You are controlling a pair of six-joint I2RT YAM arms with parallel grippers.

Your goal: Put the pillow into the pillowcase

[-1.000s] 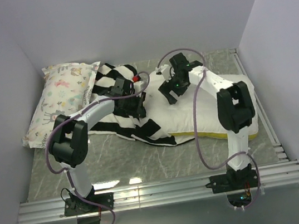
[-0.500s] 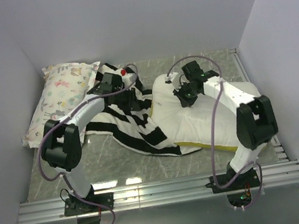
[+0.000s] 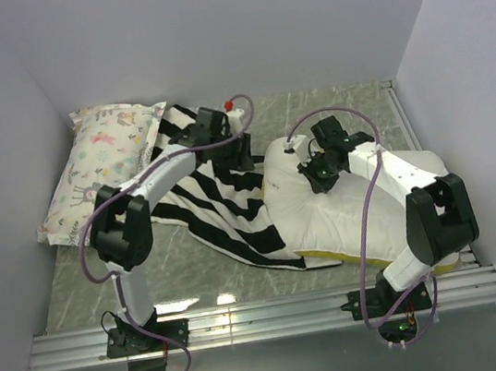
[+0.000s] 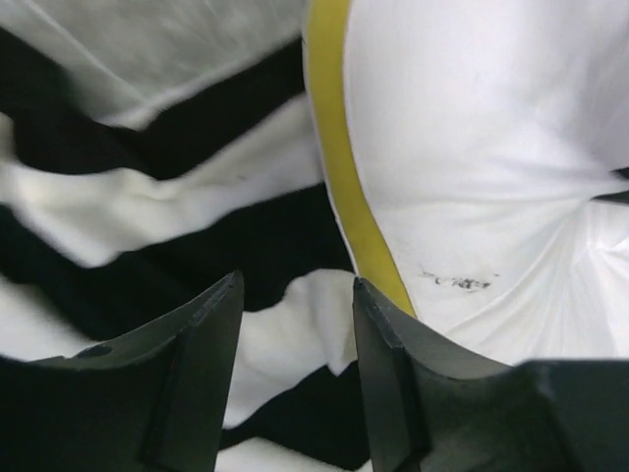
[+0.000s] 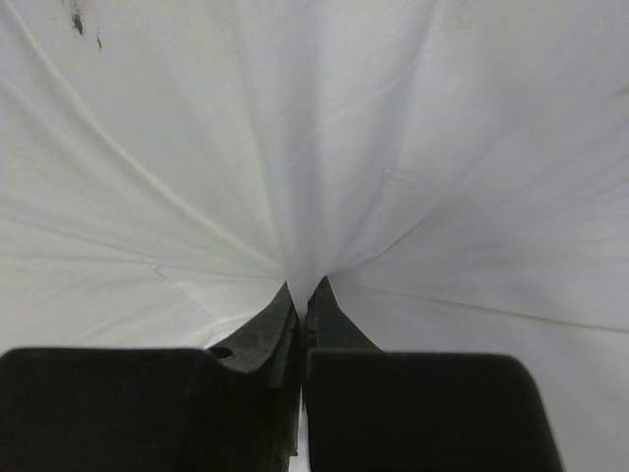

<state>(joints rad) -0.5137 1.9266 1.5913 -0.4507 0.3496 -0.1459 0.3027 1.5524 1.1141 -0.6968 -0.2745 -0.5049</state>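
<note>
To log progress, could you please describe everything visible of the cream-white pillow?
The pillow is plump, cream-white cloth with a yellow band along one edge and dark smudges beside it. It lies on the table right of centre, its left end against the striped pillowcase. The right pincer is shut on a pinch of its cover, puckering it.

My top camera looks down from above the near edge across the table, while both wrist cameras sit close behind their fingers, sharing with it the pillow just beyond them.
</note>
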